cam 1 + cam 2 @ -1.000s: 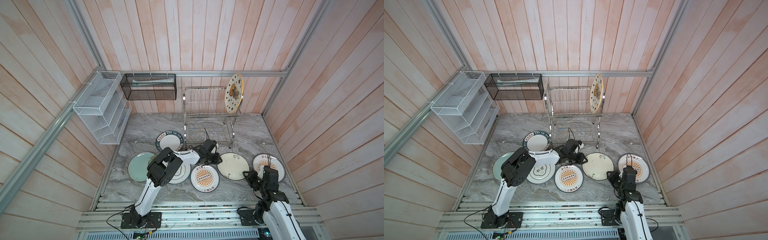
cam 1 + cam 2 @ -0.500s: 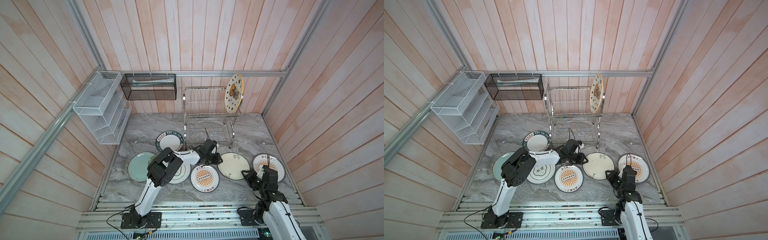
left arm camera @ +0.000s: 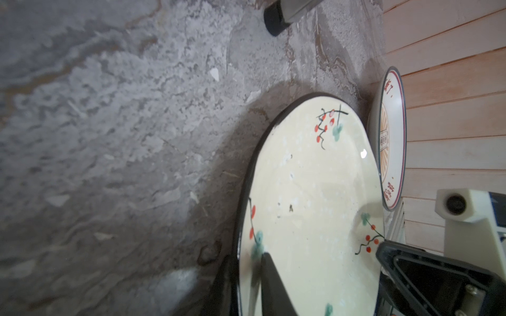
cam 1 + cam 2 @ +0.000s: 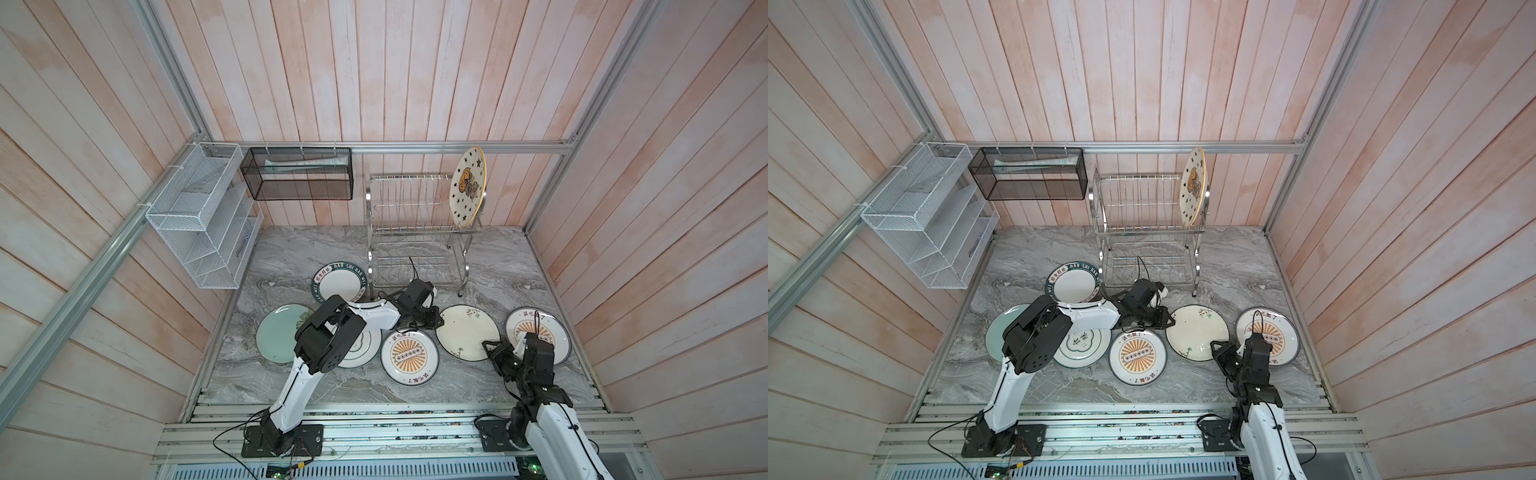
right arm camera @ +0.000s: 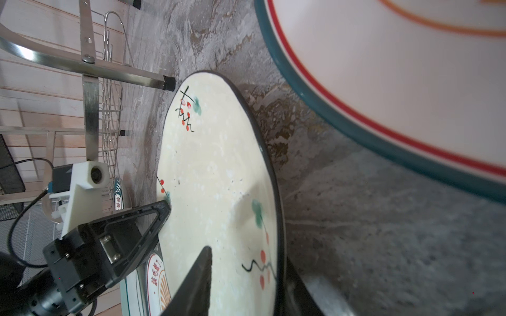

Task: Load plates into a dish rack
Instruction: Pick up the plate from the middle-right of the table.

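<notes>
One green-lettered plate (image 4: pixel 338 282) | rim reads, seemingly, "HAO SHI HAO WEI"

We saw pale pinkish plank walls (image 4: pixel 374 75) on 3 sides, w/ aluminium rails (image 4: pixel 415 146) across them. The tabletop (image 4: pixel 299 257) was grey marble-look. A white mesh shelf (image 4: pixel 195 216) hung on the left wall, a black mesh basket (image 4: pixel 297 178) at the back. Light was soft, even.

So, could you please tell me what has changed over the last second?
The right gripper has edged slightly inward over the rim of the cream floral plate. The left gripper stays at the opposite rim; the plate still lies flat. The other plates, the dish rack and its starred plate have not moved.
</notes>
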`<action>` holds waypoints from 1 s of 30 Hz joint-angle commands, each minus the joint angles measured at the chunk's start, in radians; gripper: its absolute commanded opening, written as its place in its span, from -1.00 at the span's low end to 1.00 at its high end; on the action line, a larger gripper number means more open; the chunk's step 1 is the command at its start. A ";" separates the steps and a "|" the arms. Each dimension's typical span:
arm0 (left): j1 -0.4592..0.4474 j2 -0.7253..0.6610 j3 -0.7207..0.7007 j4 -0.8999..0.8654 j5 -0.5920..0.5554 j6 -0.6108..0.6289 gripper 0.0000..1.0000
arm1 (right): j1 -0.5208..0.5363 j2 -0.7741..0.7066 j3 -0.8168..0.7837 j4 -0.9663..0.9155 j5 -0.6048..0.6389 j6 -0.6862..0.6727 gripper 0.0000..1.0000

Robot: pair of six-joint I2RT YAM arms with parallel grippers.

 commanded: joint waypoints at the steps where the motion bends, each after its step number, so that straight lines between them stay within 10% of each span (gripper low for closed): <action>1: -0.041 0.029 0.002 -0.001 0.080 0.024 -0.64 | 0.006 0.003 -0.004 0.120 -0.104 0.014 -0.29; 18: -0.045 0.009 0.003 -0.010 0.066 0.027 -0.61 | 0.005 -0.034 0.033 0.029 -0.102 -0.043 -1.00; 30: -0.039 -0.057 -0.052 0.020 0.021 0.024 -0.15 | -0.016 -0.054 0.066 -0.040 -0.122 -0.072 -1.00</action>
